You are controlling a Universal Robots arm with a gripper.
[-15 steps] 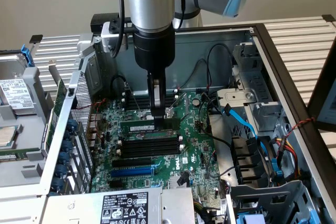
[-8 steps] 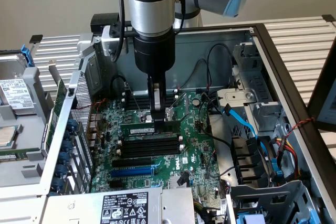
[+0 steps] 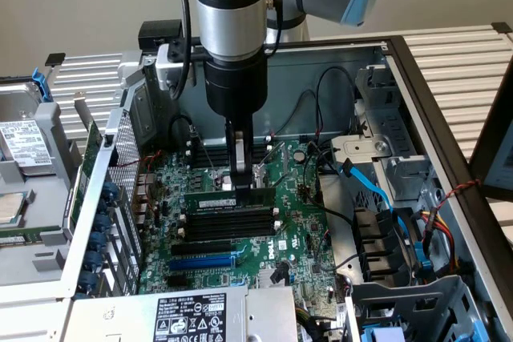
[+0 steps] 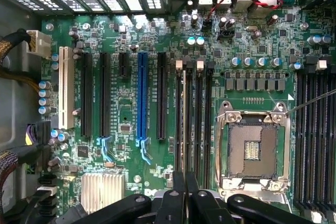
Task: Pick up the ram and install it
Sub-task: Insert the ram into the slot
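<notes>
1. Black jaws are drawn almost together, pinching the thin upper edge of the ram [image 3: 228, 200]
2. Held on edge, the dark-green ram runs lengthwise along the bank of black memory slots [image 3: 228, 226] and lies directly over them; whether its lower edge has entered a slot cannot be told
3. From the wrist view the ram is seen edge-on as a pale narrow line between the black slots, with white latches [image 4: 199, 65] at their far ends
4. On one side of that bank lies the open CPU socket [image 4: 253, 148] in its metal frame; on the other side is the long blue slot [image 4: 142, 98], with further black slots around it and a white slot [image 4: 65, 87] beyond
5. All of these sit on the green motherboard [image 3: 292, 222], which lies flat inside the open computer case [image 3: 337, 62]
6. Blue cables [image 3: 373, 186] run past the board on the exterior view's right
7. The silver and black arm [image 3: 231, 6] comes straight down into the case from above
</notes>
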